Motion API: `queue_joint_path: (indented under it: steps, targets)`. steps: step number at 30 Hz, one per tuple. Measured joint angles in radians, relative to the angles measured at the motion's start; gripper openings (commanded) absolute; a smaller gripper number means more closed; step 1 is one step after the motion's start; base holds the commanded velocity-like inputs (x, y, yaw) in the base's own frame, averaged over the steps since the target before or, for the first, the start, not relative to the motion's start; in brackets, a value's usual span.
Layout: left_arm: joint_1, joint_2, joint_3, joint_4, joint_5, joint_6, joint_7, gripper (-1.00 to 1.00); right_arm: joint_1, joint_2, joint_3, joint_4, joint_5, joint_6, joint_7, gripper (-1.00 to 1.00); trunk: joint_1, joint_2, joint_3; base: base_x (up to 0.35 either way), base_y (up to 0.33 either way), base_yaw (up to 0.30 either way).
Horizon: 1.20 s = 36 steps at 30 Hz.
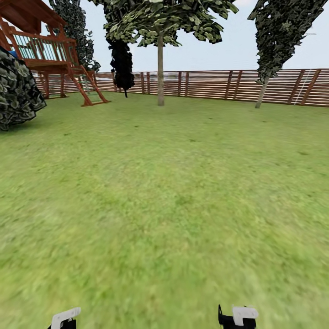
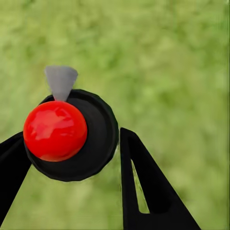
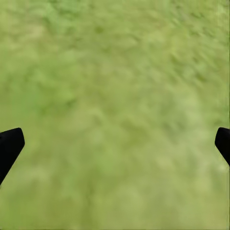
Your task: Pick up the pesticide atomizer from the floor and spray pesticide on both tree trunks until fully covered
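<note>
**Left tool carries the sprayer; the trees are far ahead**

Your left tool (image 2: pixel 72 158) is clamped on the small black pesticide atomizer with the round red spot and grey cone nozzle (image 2: pixel 72 134); in the left wrist view one black finger (image 2: pixel 9 167) touches its side and the other (image 2: pixel 143 182) stands close at the opposite side. Your right tool (image 3: pixel 115 143) has its fingers wide apart and holds nothing, with green grass lawn (image 3: pixel 115 72) under it.

I judge that the pick-up step is done and you are now on the way to the first tree. The nearest straight grey-brown tree trunk (image 1: pixel 160 73) stands well apart from you, near the reddish-brown slatted wooden fence (image 1: pixel 219 84). A second, leaning trunk (image 1: pixel 261 93) stands to the right. The next move calls for driving closer and raising the nozzle toward the trunk.

The head view gives you the trees, the fence and a red wooden play tower (image 1: pixel 45 50), but of the arms it gives just the white parts at the bottom edge. The left wrist view alone confirms the grasp.
</note>
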Motion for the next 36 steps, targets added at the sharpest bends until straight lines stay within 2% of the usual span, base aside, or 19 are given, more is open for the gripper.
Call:
queue_joint_path:
  steps: [36]
  targets:
    - [0.000, 0.001, 0.000, -0.002, -0.001, -0.002, 0.000, -1.00, 0.000, 0.001, 0.000, 0.000, 0.000, 0.000, 0.000, 1.00, 0.000, 0.000, 0.000, 0.345, 0.000, 0.000]
